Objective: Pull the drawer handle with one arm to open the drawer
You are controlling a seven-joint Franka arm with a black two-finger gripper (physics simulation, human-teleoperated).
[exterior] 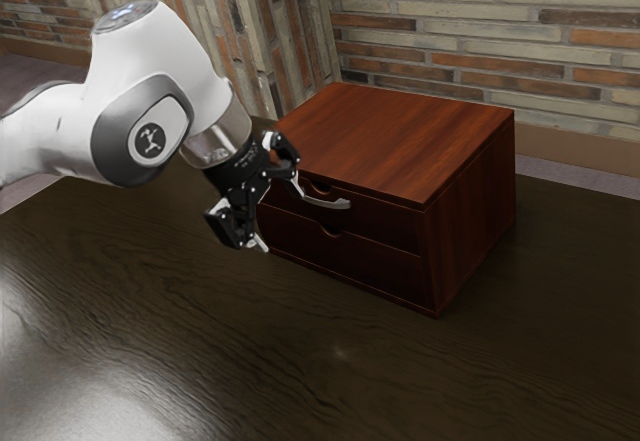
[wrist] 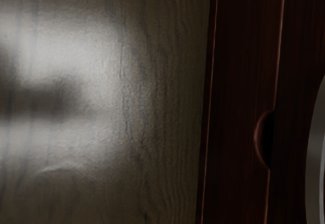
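A dark red wooden cabinet (exterior: 400, 141) with two drawers stands on the table. The upper drawer (exterior: 370, 213) carries a curved silver handle (exterior: 328, 199); the lower drawer (exterior: 350, 256) has a cut-out notch (exterior: 335, 231). My black gripper (exterior: 290, 162) hangs just to the exterior view's left of the handle, at the cabinet's front corner, open, with its fingers apart and nothing held between them. In the wrist view the cabinet front (wrist: 238, 82) with the notch (wrist: 262, 140) lies beside the hand, and a pale sliver of the handle (wrist: 320, 132) shows at the frame's edge.
The dark glossy table (exterior: 300, 361) stretches wide in front of the cabinet. A brick wall (exterior: 500, 21) runs behind it. My white arm (exterior: 130, 121) comes in from the exterior view's left.
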